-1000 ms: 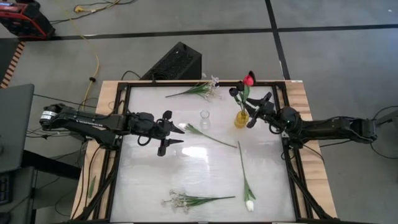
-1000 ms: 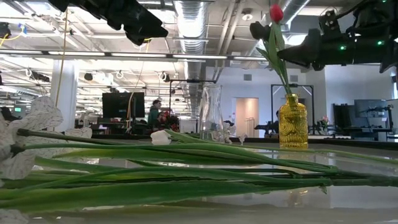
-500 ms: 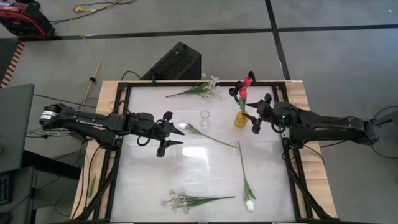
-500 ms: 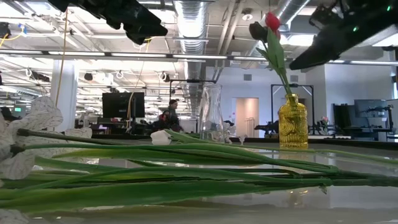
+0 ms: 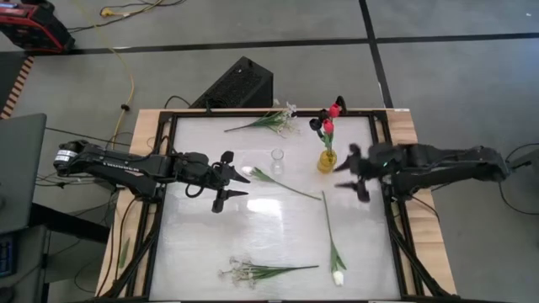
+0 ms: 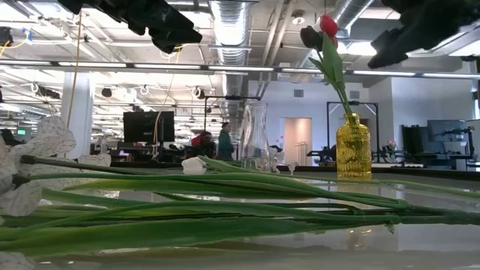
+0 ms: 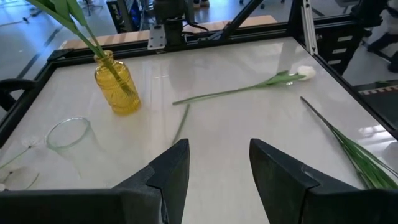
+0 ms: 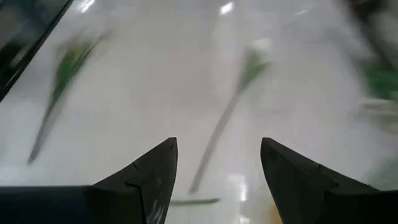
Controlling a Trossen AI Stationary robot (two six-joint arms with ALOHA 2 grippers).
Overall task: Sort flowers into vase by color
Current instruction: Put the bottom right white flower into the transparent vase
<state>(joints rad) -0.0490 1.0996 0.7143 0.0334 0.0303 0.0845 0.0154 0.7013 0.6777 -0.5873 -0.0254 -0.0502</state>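
The yellow vase (image 5: 326, 160) holds two red tulips (image 5: 332, 117) and dark blooms (image 5: 316, 124), just beside the right tool (image 5: 351, 177), whose fingers are spread and empty. A white tulip (image 5: 337, 275) lies well below this tool on the surface (image 5: 202, 244). Another white tulip (image 5: 249, 173) lies just beside the left tool (image 5: 231, 181), also spread, near the clear vase (image 5: 277, 160).

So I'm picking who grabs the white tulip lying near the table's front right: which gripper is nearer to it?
Right. The right gripper hovers open just beyond the white tulip's stem tip, beside the yellow vase. The left gripper waits open farther off, across the table.
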